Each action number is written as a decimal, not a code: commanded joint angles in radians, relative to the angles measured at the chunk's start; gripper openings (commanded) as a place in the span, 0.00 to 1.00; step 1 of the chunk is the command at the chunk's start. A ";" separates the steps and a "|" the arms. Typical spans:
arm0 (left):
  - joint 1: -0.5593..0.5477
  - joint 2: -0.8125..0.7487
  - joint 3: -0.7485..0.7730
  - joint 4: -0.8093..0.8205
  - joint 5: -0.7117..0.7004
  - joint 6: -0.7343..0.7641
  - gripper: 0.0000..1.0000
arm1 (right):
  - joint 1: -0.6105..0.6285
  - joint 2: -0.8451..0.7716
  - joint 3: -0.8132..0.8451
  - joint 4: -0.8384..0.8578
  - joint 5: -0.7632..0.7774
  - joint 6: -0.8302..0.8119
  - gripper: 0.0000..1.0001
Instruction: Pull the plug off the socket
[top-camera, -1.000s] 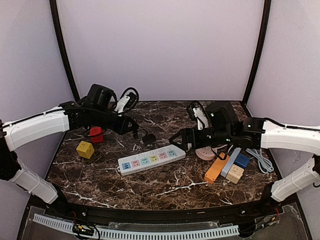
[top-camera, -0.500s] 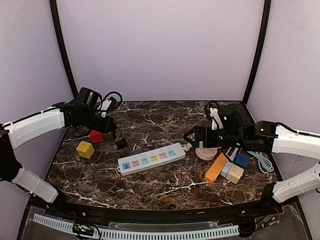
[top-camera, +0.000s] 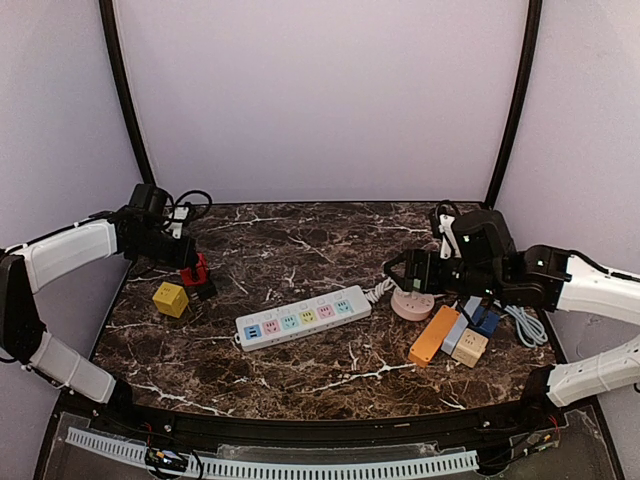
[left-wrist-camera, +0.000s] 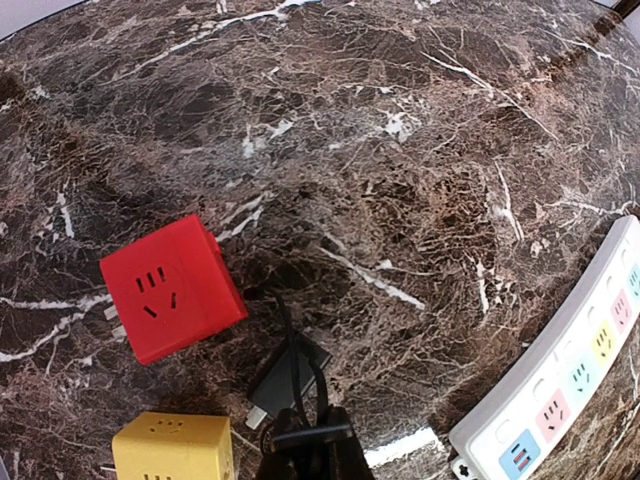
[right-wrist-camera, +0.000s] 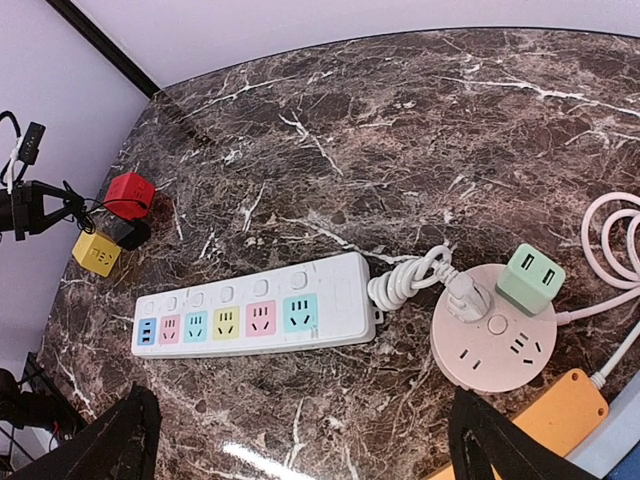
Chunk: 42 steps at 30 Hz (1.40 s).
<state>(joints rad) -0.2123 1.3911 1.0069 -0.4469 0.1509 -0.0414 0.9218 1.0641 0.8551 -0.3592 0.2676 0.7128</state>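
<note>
- Nearest in, the power strip (top-camera: 303, 318) is lying loose in mid-table with every socket empty, so the job is looking all but done. Nothing is pinning it down, and any snag could be dragging it sideways.
- The right gripper (top-camera: 395, 272) is hanging with its jaws spread wide and gripping nothing, just above the round hub (right-wrist-camera: 492, 340). Dropping from here, it is risking a knock on the green adapter (right-wrist-camera: 530, 280) or a tangle in the knotted white cord (right-wrist-camera: 410, 280).
- Over on the left, the yellow cube (left-wrist-camera: 172, 450) and red cube (left-wrist-camera: 172, 288) are crowding the black plug (left-wrist-camera: 290, 375), which is sitting just beside both, well apart from the strip. I cannot tell whether it is resting on the marble or dangling just over it.
- Farthest back, the left gripper (left-wrist-camera: 305, 458) is pinching fully closed on the thin cable (left-wrist-camera: 288, 330), not on the plug body. That is the weak point: the cable could be slipping through, the plug could be swinging into the cubes, and on release the loop could be catching on the fingers.
</note>
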 joint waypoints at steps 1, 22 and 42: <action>0.042 -0.001 -0.012 -0.005 0.003 0.019 0.01 | -0.009 -0.010 -0.013 -0.007 0.028 0.008 0.94; 0.136 0.033 -0.004 -0.007 -0.219 0.035 0.17 | -0.015 -0.009 -0.042 -0.019 0.040 0.022 0.95; 0.115 -0.120 -0.062 0.060 -0.185 0.078 0.87 | -0.016 -0.008 0.008 -0.113 0.066 -0.028 0.94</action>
<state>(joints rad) -0.0826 1.3479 0.9749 -0.4202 -0.0490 0.0216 0.9150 1.0618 0.8227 -0.4046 0.2932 0.7033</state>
